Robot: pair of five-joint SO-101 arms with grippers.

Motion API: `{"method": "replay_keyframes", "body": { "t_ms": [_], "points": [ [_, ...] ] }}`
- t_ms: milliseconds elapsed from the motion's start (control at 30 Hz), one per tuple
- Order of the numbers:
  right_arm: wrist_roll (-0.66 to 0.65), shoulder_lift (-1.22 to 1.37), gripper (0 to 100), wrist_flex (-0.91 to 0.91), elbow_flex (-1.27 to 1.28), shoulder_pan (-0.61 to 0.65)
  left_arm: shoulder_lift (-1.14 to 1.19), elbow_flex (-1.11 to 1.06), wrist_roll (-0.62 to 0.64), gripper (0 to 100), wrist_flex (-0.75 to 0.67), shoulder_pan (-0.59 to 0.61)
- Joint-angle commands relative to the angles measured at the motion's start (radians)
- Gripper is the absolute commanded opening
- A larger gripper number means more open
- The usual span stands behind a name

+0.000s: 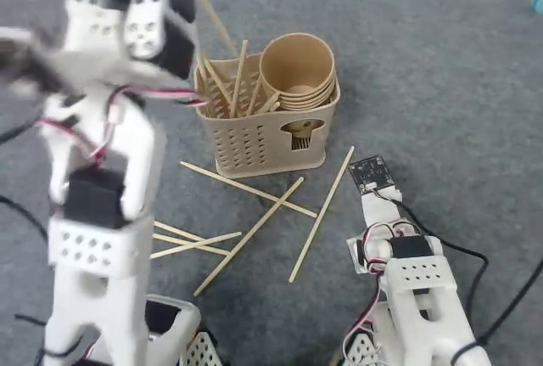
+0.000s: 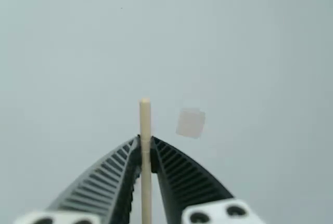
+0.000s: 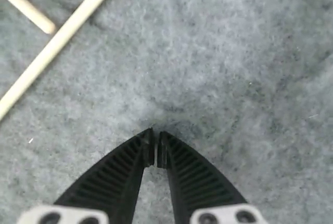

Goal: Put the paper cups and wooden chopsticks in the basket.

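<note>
Left hand (image 2: 146, 143) raised, clamped on a chopstick (image 2: 145, 117), right hand (image 3: 156, 148) pinched empty over grey worktop (image 3: 234, 52), cups (image 1: 297, 73) in basket (image 1: 254, 141).

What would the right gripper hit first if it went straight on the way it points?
Most likely the grey carpet, bare right ahead of the right gripper. The nearest chopstick lies off to the side, out of that line.

bright, soft, even light from above; the basket (image 1: 254, 141) drops only a thin, faint shadow at its base, as do the chopsticks (image 1: 246, 188) in front of it.
</note>
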State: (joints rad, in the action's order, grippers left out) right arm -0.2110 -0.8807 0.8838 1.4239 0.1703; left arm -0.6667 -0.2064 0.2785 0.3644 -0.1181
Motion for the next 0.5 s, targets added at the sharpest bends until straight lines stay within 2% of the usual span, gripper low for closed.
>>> {"method": "replay_keyframes", "body": {
  "t_ms": [0, 100, 233, 300, 467],
  "points": [
    [-0.011, -0.025, 3.6, 0.005, -0.005, 0.004, 0.08, -0.065, 0.002, 1, -0.029, -0.005],
    [-0.011, -0.025, 3.6, 0.005, -0.005, 0.004, 0.084, -0.153, 0.002, 3, -0.041, 0.009],
    [-0.041, -0.025, 3.6, 0.005, -0.005, 0.004, 0.084, -0.251, 0.006, 16, -0.155, 0.017],
    [-0.066, -0.025, 3.6, 0.007, -0.005, 0.004, 0.084, -0.266, 0.006, 21, -0.14, 0.031],
    [-0.077, -0.025, 3.6, 0.007, -0.005, 0.004, 0.064, -0.259, 0.005, 21, -0.028, 0.075]
  ]
}}
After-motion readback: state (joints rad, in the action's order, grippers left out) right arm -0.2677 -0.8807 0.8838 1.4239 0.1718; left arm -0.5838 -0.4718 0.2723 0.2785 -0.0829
